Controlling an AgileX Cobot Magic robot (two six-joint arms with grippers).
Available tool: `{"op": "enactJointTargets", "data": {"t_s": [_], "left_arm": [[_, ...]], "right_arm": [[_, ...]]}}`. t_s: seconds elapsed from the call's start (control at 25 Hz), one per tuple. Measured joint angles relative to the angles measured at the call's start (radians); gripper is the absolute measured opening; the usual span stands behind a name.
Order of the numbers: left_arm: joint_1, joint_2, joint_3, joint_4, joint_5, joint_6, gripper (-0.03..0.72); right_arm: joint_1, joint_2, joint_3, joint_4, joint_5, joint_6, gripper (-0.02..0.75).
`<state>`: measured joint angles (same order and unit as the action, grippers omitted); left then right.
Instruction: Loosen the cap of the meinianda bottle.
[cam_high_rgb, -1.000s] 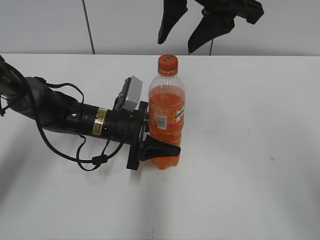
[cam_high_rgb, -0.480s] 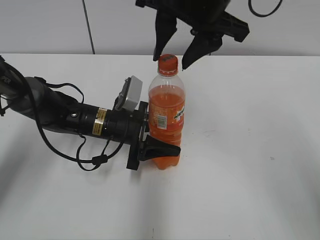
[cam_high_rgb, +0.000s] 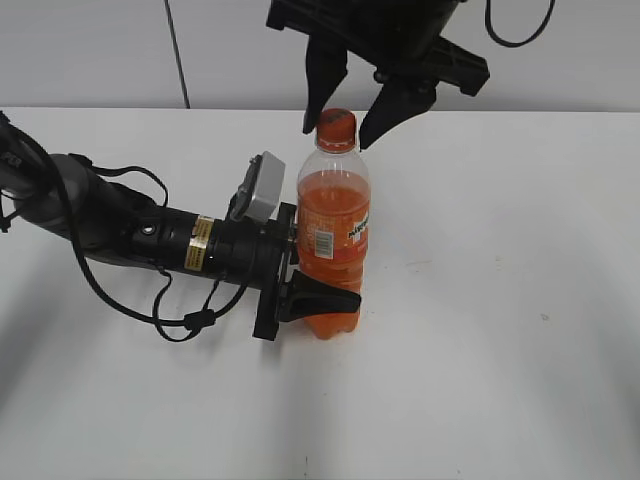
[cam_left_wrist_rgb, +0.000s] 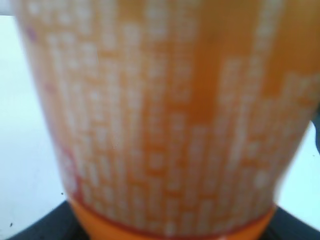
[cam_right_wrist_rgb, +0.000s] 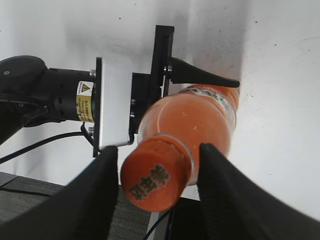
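Observation:
The meinianda bottle (cam_high_rgb: 333, 235) stands upright on the white table, full of orange drink, with its orange label and barcode patch facing me. My left gripper (cam_high_rgb: 322, 297) is shut on the bottle's lower body from the left; in the left wrist view the blurred label (cam_left_wrist_rgb: 165, 115) fills the frame. The orange-red cap (cam_high_rgb: 336, 128) sits on the neck. My right gripper (cam_high_rgb: 342, 122) is open, pointing down, with one finger on each side of the cap and a small gap to each. In the right wrist view the cap (cam_right_wrist_rgb: 152, 177) lies between the two black fingers (cam_right_wrist_rgb: 155, 192).
The white table (cam_high_rgb: 500, 330) spreads around the bottle. The left arm with its cables (cam_high_rgb: 130, 240) lies across the table's left half. A grey wall (cam_high_rgb: 90, 50) stands behind the table.
My right gripper has come down from above the bottle; its open fingers now straddle the cap. The left gripper and the bottle have not moved.

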<state>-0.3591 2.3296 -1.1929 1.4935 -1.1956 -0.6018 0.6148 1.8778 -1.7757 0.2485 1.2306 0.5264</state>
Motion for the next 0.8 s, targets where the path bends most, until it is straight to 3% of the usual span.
{"op": "enactJointTargets", "data": {"t_s": [0.2,0.48,0.8], "left_arm": [[0.0,0.0,0.0,0.0,0.0,0.0,0.401],[0.0,0.0,0.0,0.0,0.0,-0.003,0.401],[0.0,0.0,0.0,0.002,0.001,-0.008,0.401]], "right_arm": [[0.0,0.0,0.0,0.001,0.0,0.0,0.323],[0.0,0.0,0.0,-0.002,0.0,-0.051,0.314],[0.0,0.0,-0.003,-0.015,-0.005,-0.345,0.288]]}}
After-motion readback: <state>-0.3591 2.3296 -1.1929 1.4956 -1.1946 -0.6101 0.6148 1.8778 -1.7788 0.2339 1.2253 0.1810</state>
